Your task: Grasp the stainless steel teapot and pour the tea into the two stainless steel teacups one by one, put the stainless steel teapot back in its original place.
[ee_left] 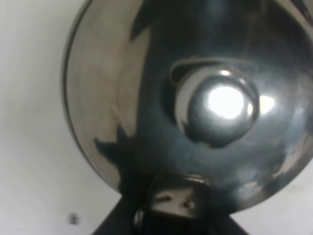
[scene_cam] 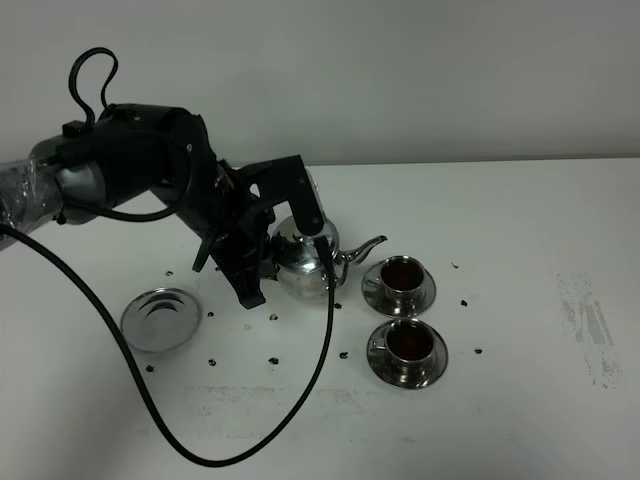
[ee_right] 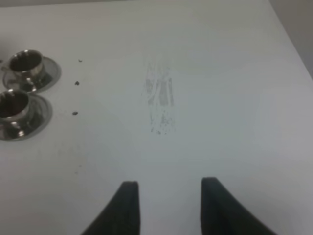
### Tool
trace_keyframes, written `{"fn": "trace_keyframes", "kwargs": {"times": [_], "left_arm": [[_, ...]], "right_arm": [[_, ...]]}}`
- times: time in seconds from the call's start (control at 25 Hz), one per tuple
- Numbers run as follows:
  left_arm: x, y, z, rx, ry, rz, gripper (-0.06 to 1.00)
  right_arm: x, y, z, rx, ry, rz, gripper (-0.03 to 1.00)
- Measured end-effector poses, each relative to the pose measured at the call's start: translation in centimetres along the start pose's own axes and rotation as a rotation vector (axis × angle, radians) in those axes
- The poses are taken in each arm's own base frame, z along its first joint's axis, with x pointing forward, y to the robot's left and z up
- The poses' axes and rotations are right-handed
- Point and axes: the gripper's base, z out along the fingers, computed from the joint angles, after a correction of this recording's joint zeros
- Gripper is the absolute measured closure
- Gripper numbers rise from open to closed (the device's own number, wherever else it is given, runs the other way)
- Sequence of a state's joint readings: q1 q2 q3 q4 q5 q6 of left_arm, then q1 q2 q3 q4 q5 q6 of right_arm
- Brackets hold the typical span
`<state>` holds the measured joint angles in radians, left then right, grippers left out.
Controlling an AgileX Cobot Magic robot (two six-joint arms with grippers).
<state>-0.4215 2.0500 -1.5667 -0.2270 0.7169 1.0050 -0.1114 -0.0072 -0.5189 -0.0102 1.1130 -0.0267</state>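
Now we have the left gripper (scene_cam: 262, 262) clamped on the teapot (scene_cam: 303, 262), which sits just right of a lone saucer (scene_cam: 160, 318) and left of the two cups (scene_cam: 403, 273) — both already dark with tea. We judge pouring is done — next comes setting the pot back. The right gripper (ee_right: 166, 205) hangs apart, parted and empty.

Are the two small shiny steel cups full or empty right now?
Full: both steel teacups hold dark reddish tea in the high view.
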Motion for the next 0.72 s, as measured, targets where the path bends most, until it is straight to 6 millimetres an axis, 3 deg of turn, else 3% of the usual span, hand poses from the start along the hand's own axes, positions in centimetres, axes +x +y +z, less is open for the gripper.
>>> {"fn": "trace_keyframes", "kwargs": {"times": [0.24, 0.72], "left_arm": [[1.5, -1.2, 1.8, 0.034, 0.003, -0.06, 0.74], [2.0, -1.5, 3.8, 0.073, 0.019, -0.147, 0.74]], "right_arm": [[0.0, 0.0, 0.0, 0.0, 0.0, 0.0, 0.68], [0.0, 0.0, 0.0, 0.0, 0.0, 0.0, 0.68]]}}
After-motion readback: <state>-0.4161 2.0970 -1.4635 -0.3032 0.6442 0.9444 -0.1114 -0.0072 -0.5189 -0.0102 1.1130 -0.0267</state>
